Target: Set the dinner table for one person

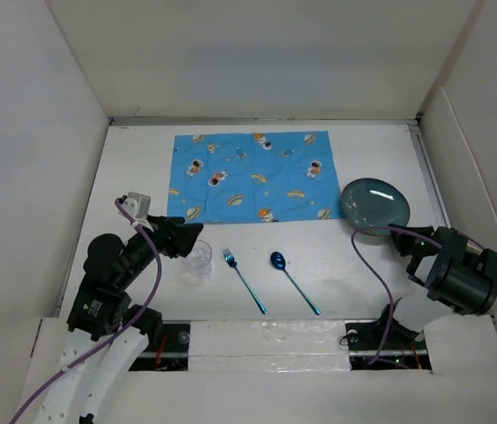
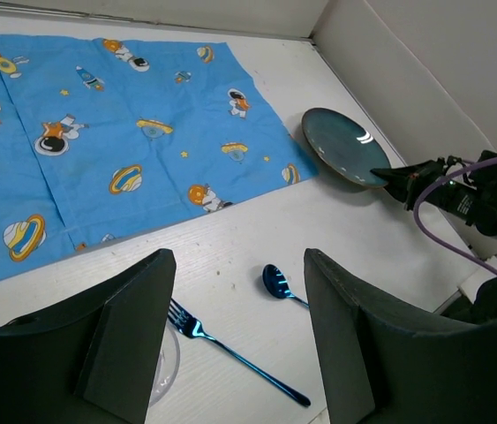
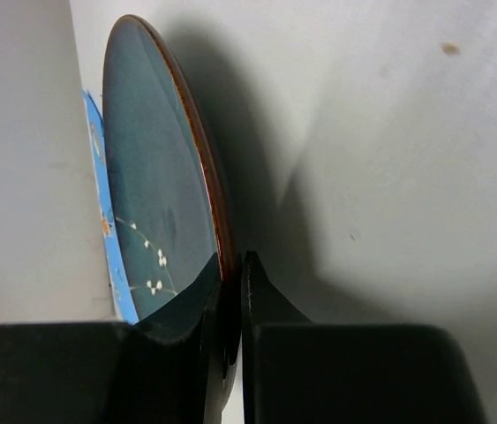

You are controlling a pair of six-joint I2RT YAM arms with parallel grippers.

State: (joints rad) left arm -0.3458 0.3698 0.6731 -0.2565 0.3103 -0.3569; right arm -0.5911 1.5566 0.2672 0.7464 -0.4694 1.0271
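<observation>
The right hand [image 3: 233, 265] is clamped on the near rim of the dark plate [image 1: 375, 201]. The plate is near the right edge of the white table [image 1: 354, 265], just beside the blue mat [image 1: 252, 177]. The pinch is thin, so the lift should be low, level and slow toward the mat's middle. The left hand [image 2: 239, 340] hangs with its fingers apart beside the glass [image 1: 198, 260].

Robotics lab: plain white panels [image 1: 18, 132] wall in the dinner table [image 1: 142, 168], two cabled robot arms [image 1: 111, 269] at its near edge.
</observation>
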